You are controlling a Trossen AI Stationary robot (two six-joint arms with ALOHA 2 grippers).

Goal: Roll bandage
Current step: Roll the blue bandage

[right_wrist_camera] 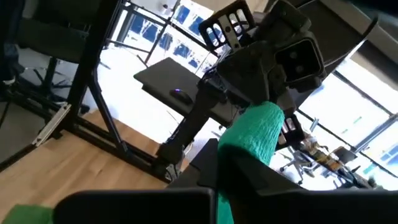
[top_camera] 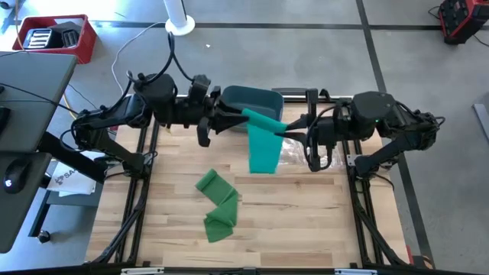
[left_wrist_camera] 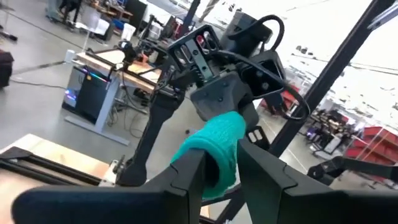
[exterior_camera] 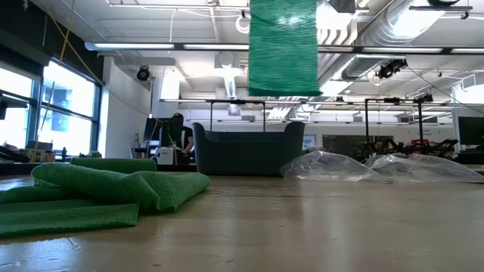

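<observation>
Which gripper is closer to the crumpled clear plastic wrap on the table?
Right. The right gripper is raised just beside the plastic wrap, clamping the hanging green bandage. The left gripper is farther, on the bandage's other side.

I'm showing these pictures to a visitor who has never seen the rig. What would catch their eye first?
Most striking is the green bandage, held in the air between the left gripper and right gripper at the table's far middle, its free end hanging down. Next, a second green bandage lies crumpled on the wooden table nearer the front, with a dark bin behind the arms.
</observation>
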